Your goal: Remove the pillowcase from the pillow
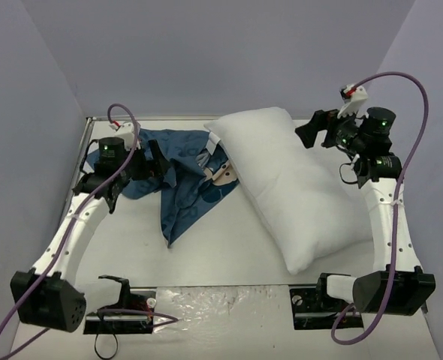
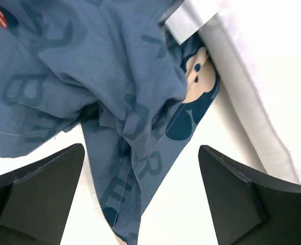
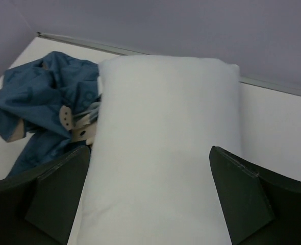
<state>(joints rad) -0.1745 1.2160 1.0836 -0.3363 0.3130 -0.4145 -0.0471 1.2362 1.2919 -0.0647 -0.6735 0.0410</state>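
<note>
The white pillow (image 1: 296, 187) lies bare, slanting from back centre to front right. The dark teal pillowcase (image 1: 180, 176) lies crumpled on the table to the pillow's left, touching its left side. My left gripper (image 1: 158, 161) hovers over the pillowcase's left part; in the left wrist view the gripper (image 2: 140, 191) is open, with the lettered fabric (image 2: 115, 87) under and between its fingers, not clamped. My right gripper (image 1: 315, 129) is open above the pillow's far end; the right wrist view shows the gripper (image 3: 148, 196), the pillow (image 3: 160, 153) below it, and the pillowcase (image 3: 43, 97) at left.
The white table (image 1: 221, 247) is enclosed by lilac walls (image 1: 206, 52) at the back and sides. A clear plastic sheet (image 1: 206, 304) lies at the near edge between the arm bases. A purple cable (image 1: 420, 112) loops beside the right arm.
</note>
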